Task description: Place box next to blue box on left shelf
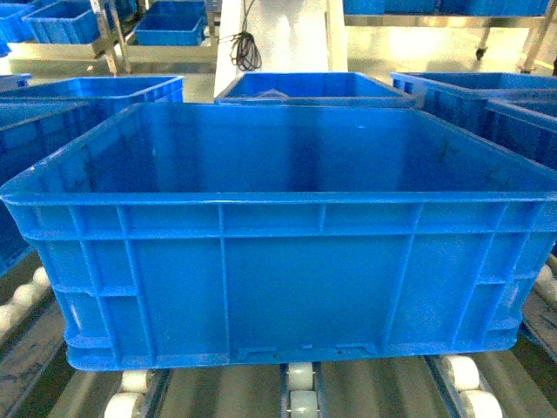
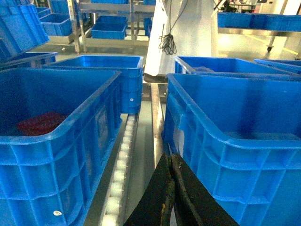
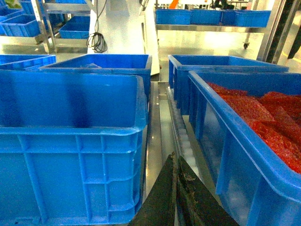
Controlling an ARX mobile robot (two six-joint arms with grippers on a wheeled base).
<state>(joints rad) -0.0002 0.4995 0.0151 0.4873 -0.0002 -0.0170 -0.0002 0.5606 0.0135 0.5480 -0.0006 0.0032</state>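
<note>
Big blue box (image 1: pixel 287 235) parked on the left shelf (image 1: pixel 300 383), both claws pulled together and holding nothing.

From my head cam the box fills the view, flat on the white rollers with more blue crates behind it. My left gripper (image 2: pixel 170 197) sits low in the gap between the box and a neighbor crate (image 2: pixel 56 141) with something red in it, jaws together. My right gripper (image 3: pixel 176 193) is the same, fingers closed, hanging between the box and a crate of red stuff (image 3: pixel 254 141).

bright blue box (image 1: pixel 287 287); white rollers (image 1: pixel 300 379); red contents (image 3: pixel 263 117) in neighbouring crate.
</note>
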